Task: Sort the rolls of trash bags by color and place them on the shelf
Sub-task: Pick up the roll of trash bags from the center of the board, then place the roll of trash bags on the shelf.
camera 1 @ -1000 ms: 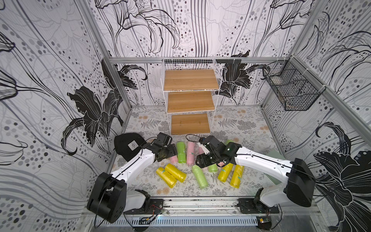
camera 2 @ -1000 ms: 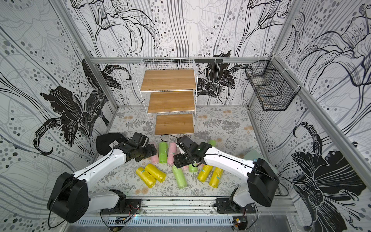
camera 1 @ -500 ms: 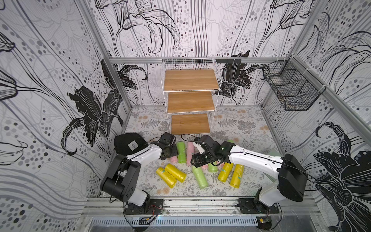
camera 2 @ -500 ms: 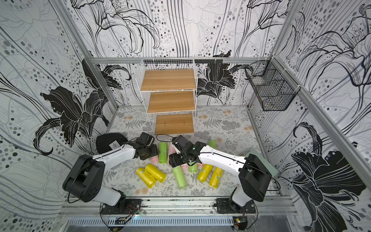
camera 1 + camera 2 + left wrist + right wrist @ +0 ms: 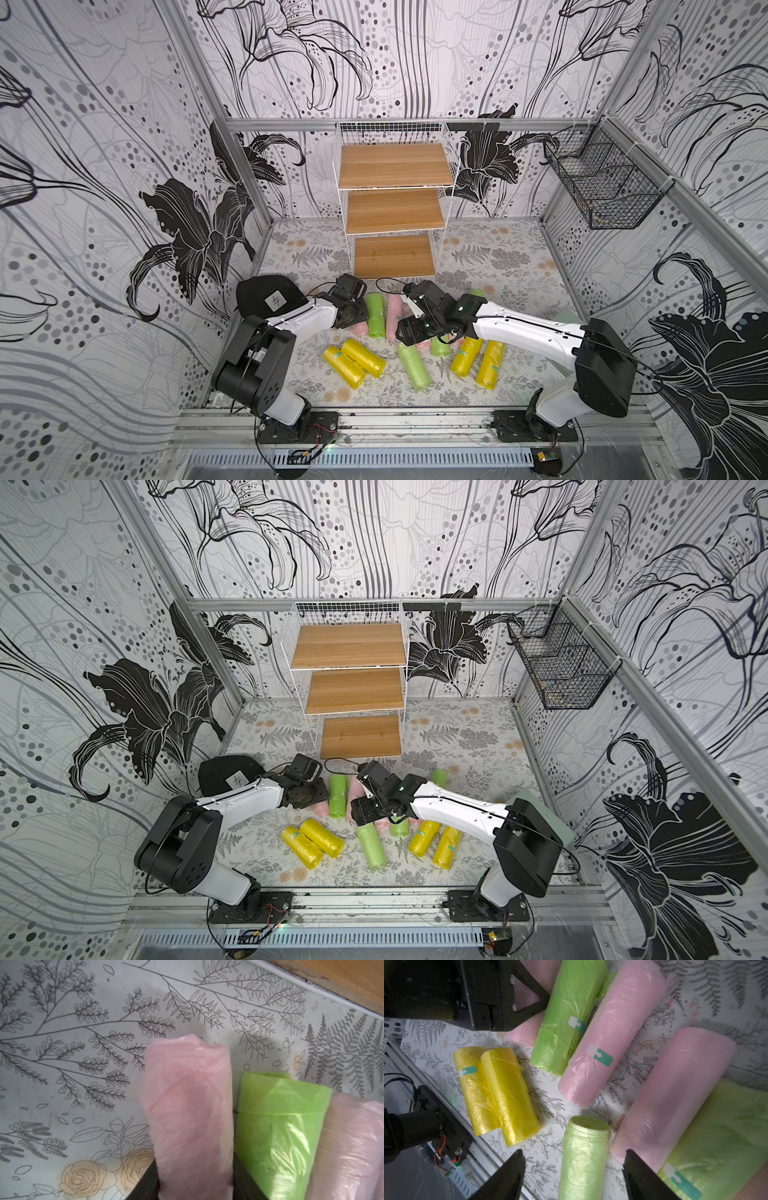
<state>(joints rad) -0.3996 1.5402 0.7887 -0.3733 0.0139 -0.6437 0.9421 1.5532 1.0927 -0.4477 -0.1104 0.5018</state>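
Bearings: clock read in the top views, shelf at 12, arm bases at 6.
Shelf: the shelf [image 5: 395, 166] stands at 12 o'clock against the back wall.
Rolls: every one of the rolls in view lies on the floral mat [image 5: 498, 266], from centre to 6 o'clock.
Left claw: the left claw [image 5: 197, 1180] is clamped on a pink roll [image 5: 187, 1105] at the heap's 9 o'clock edge.
In its way: a green roll [image 5: 278, 1126] touches that roll's 3 o'clock side, with one finger [image 5: 245, 1182] wedged between them. A second pink roll [image 5: 394, 316] lies next along.
Right claw: the right claw [image 5: 574, 1153] has its fingers apart over the end of a light green roll [image 5: 583, 1157] and holds nothing.
Around: a black wire basket [image 5: 602, 191] hangs at 2 o'clock. A black object [image 5: 266, 291] with a white tag sits at 9 o'clock. One yellow pair [image 5: 361, 358] lies at 7 o'clock, another yellow pair [image 5: 465, 356] at 5.
Views: in both top views the claw bodies hide the fingers. The left wrist view shows the grip. The right wrist view shows a third pink roll [image 5: 675, 1095], mostly covered by the arm from above.
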